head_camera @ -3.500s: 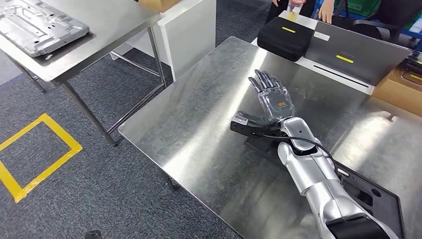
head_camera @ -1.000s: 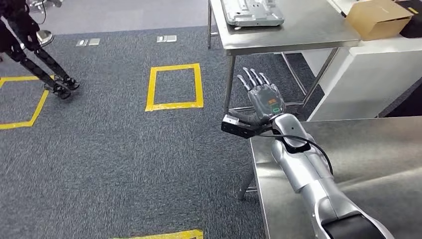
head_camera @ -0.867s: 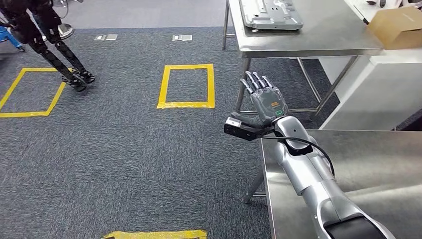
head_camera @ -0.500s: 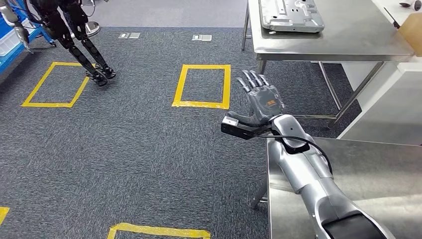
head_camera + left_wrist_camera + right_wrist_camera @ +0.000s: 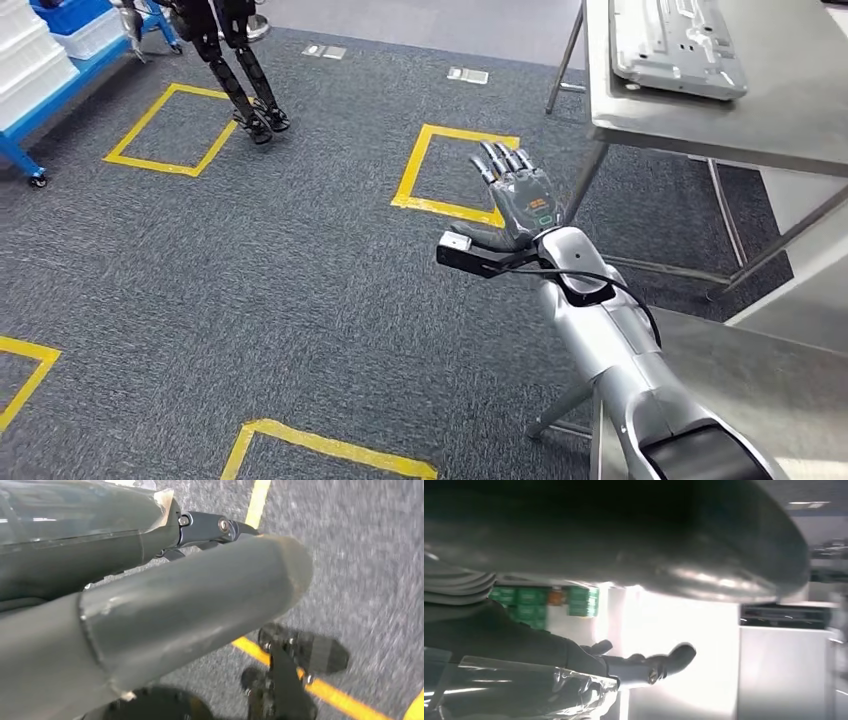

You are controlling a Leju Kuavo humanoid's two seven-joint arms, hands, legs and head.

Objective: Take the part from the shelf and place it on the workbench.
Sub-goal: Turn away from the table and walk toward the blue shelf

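A dark grey carpet [image 5: 300,290] with yellow taped squares [image 5: 455,170] covers the floor. A steel table [image 5: 800,110] stands at the upper right and carries the part [image 5: 675,45], a flat grey metal plate lying near its edge. A second steel surface [image 5: 760,380] sits at the lower right, under the robot's silver arm. The right hand [image 5: 520,195] is raised over the carpet, well apart from the part, fingers spread and holding nothing. In the left wrist view the left hand [image 5: 150,605] hangs over the carpet; its thumb and fingers lie apart, gripping nothing
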